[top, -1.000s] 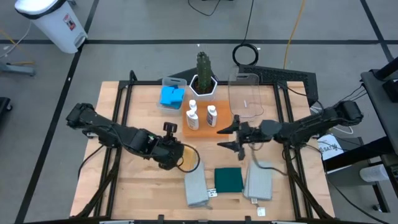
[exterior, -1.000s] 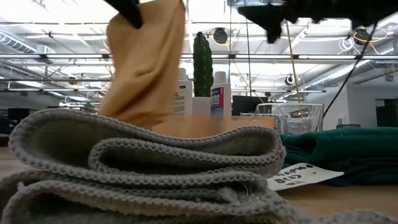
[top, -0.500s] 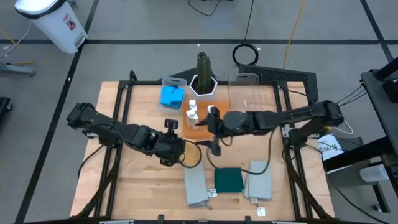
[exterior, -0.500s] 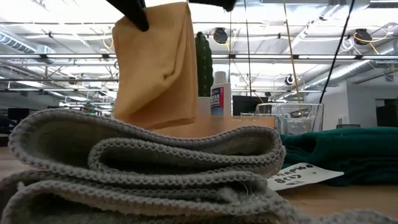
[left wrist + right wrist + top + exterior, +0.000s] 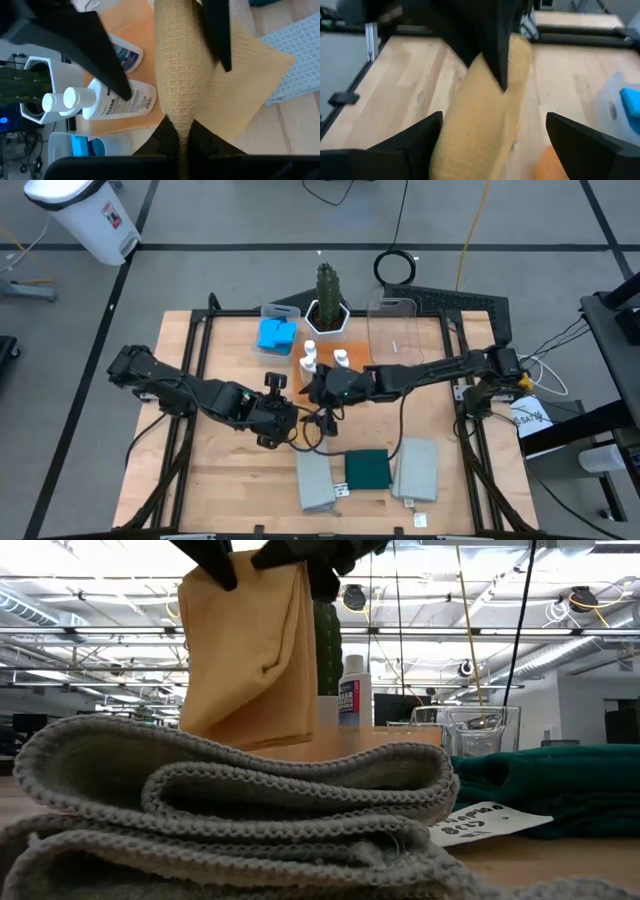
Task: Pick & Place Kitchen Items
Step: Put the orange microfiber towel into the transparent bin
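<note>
While the left claw (image 5: 283, 423) stays out of the story for no one, we find it near the middle of the counter (image 5: 230, 470), clamped on the top edge of an orange cloth (image 5: 248, 650) that hangs free above the wood. Just right of it, the right claw (image 5: 322, 395) has its fingers spread apart on either side of the same cloth, touching nothing that we can confirm. We judge the cloth light, soft and limp, so it will fold and swing; a pinch on its upper hem beside the first grip looks safest. Further right, grey cloths (image 5: 416, 470) flank a dark green cloth (image 5: 368, 469).
</note>
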You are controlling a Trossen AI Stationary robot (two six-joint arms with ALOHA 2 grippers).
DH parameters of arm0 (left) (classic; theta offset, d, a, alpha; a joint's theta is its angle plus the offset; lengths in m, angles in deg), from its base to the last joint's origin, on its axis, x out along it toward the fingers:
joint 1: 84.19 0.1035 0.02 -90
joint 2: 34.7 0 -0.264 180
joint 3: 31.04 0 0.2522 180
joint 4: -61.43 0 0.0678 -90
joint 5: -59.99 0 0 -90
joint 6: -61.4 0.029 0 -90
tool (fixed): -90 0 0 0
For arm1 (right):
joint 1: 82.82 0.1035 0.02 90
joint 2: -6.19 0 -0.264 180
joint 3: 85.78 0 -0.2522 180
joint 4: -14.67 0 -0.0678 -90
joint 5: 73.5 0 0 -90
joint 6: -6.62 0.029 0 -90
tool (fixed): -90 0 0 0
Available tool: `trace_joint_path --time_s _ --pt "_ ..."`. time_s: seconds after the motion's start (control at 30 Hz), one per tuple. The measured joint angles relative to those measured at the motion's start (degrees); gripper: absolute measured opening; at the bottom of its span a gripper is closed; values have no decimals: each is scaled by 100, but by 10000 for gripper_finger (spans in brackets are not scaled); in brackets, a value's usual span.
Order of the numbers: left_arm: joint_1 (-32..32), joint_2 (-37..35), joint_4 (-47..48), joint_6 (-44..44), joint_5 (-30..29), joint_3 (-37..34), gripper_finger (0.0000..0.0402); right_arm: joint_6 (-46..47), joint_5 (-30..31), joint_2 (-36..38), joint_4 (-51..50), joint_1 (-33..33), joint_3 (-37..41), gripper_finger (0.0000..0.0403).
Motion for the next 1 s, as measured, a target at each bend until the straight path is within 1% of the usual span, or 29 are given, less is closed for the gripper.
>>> trace_joint_path --time_s 0.17,0.27,0.33,0.47,0.63,0.7,0.73,0.8,0.87,1.0 --pt "0 0 0 -20 34 0 11 68 2 -93 1 -23 0 305" --pt "0 0 -7 -47 84 0 11 173 9 -83 44 -59 0 279" --pt "0 0 -9 -88 99 0 11 244 11 -85 54 -67 0 254" --pt "0 0 -17 -141 144 0 18 318 1 -85 26 -92 0 189" --pt "0 0 -164 -154 151 0 18 318 -14 -85 -31 -103 0 81" --pt "0 0 -307 -215 180 -2 22 298 -159 -81 -35 -103 0 31" --pt "0 0 -374 -237 193 -4 28 251 -278 -79 -41 -104 0 17" --pt "-12 0 -504 -246 227 -4 41 204 -447 -76 -57 -105 0 11" --pt "-28 -16 -539 -275 363 -4 56 179 -457 -76 -63 -90 2 10" --pt "12 -319 -620 -266 956 -4 79 114 -463 -78 -141 -52 4 4"
